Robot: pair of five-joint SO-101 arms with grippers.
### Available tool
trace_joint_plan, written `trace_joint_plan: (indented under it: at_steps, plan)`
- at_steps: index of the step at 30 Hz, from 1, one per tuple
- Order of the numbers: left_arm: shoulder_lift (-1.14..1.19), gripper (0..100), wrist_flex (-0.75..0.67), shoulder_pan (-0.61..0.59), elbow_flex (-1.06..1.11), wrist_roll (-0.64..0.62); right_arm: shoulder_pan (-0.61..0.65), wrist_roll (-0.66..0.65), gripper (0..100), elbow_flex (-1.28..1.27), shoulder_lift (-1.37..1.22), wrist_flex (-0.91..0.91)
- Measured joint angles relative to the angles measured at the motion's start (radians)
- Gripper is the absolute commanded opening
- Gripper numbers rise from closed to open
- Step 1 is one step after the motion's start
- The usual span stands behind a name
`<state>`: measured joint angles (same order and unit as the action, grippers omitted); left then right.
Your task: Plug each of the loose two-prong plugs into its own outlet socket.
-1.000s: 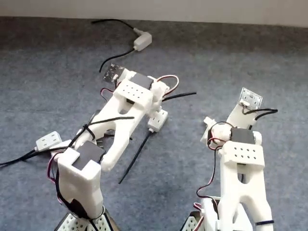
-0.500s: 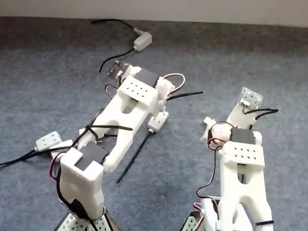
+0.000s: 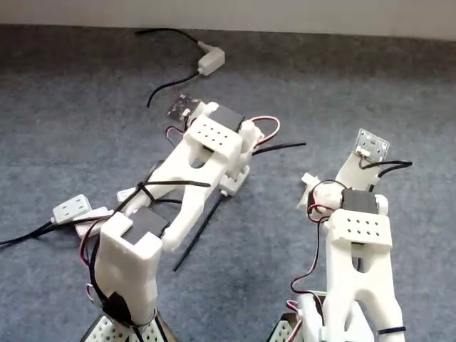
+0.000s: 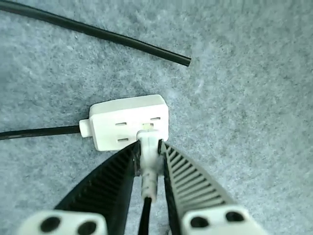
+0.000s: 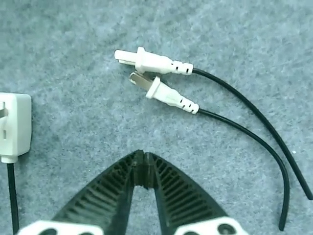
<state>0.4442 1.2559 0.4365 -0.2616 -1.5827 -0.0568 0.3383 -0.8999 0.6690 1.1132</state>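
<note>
My left gripper is shut on a white two-prong plug, whose black cord trails back between the fingers. The plug's front end meets the slotted face of a white outlet block; its prongs are hidden. From above, the left arm covers a small part of this outlet block. Two loose white plugs on black cords lie side by side on the carpet ahead of my right gripper, which is shut on nothing. The same outlet block lies off to one side of it.
Grey carpet covers the table. Another white outlet block lies at the left by the left arm's base, and one more sits at the far edge on a black cord. A loose black cord end lies just beyond the outlet block.
The left arm has swung to the right with the plug, now covering more of the outlet block. The right arm has not moved.
</note>
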Motion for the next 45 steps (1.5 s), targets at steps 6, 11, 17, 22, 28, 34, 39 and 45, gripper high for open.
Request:
trace_joint_plan:
  at_steps: [6,11,17,22,28,34,39,45]
  plan:
    - [0.002,1,-0.005,0.002,-0.002,0.0,0.0,0.0,0.7,0.0,0.0,0.0]
    - [0.002,1,-0.005,0.002,-0.002,0.0,0.0,0.0,0.7,0.0,0.0,0.0]
    - [0.002,1,-0.005,-0.005,-0.002,0.0,0.0,0.0,0.7,0.0,0.0,0.0]
    - [0.002,1,-0.011,-0.009,-0.002,0.031,0.0,0.0,0.7,0.0,0.0,0.0]
    - [0.002,1,-0.021,-0.009,-0.002,0.038,0.0,0.0,0.7,0.0,0.0,0.0]
    - [0.002,1,-0.041,-0.018,-0.002,0.041,-0.003,0.0,0.7,0.0,0.0,0.0]
    - [0.002,1,-0.041,-0.02,-0.002,0.041,-0.003,0.0,0.7,0.0,0.0,0.0]
    - [0.006,1,-0.012,-0.02,0.0,0.041,-0.003,0.0,0.7,0.0,0.0,0.0]
